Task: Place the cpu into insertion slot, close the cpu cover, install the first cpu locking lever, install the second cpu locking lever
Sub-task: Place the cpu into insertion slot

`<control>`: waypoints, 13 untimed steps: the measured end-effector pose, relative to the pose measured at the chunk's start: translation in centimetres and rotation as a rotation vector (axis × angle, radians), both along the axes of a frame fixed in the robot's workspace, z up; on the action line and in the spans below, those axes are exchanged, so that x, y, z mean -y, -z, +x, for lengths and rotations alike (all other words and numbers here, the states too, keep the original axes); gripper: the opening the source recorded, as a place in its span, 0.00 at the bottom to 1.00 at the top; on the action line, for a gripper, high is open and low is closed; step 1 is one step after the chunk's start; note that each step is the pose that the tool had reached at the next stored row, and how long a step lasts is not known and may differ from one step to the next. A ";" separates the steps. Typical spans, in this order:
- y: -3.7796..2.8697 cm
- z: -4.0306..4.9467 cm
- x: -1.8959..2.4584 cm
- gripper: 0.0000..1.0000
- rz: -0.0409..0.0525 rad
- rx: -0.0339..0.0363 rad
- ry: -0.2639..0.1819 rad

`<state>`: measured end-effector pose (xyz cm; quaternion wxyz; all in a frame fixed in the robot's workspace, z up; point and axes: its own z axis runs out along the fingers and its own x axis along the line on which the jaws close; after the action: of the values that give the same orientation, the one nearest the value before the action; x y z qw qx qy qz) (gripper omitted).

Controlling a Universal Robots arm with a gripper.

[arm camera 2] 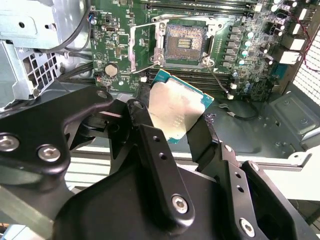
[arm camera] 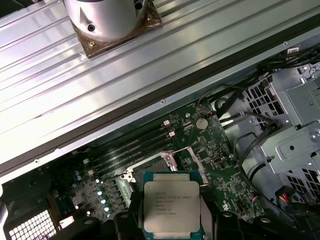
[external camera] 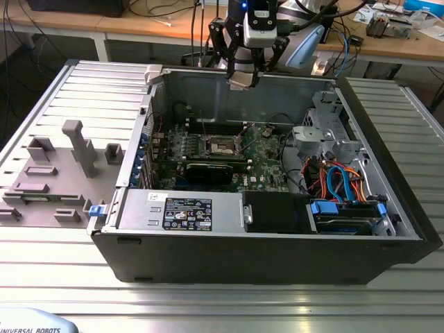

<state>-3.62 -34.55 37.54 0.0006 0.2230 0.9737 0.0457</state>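
Below the fingers, I see the open computer case [external camera: 208,257] lying on its side, with the green motherboard [external camera: 267,163] flat on its floor. My gripper [external camera: 243,80] hangs above the case's back wall in the exterior view. The socket [arm camera 2: 185,42] lies on the board beyond the fingertips, well apart from them, its dark centre uncovered. Between the two black fingers [arm camera 2: 150,140] sits the chip [arm camera 2: 177,112], clamped by opposite edges and tilted; in the first wrist view the chip [arm camera: 171,207] shows its grey metal top, touching nothing but the fingers.
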 end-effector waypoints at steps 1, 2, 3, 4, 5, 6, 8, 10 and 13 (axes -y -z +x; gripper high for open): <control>0.00 -0.01 0.00 0.54 0.0001 0.0000 0.005; 0.00 -0.01 0.00 0.54 0.0000 0.0000 0.011; 0.00 -0.01 0.00 0.54 0.0000 0.0001 0.018; 0.01 -0.01 0.00 0.54 0.0000 0.0000 0.027; 0.01 -0.01 0.00 0.54 0.0000 0.0000 0.037; 0.02 -0.01 0.00 0.54 0.0000 0.0000 0.055; 0.03 -0.01 0.00 0.54 0.0000 0.0000 0.085; 0.04 0.00 0.00 0.54 0.0000 -0.0001 0.115; 0.04 -0.01 0.00 0.54 0.0000 0.0000 0.116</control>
<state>-3.62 -34.55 37.50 0.0032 0.2790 0.9592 0.0456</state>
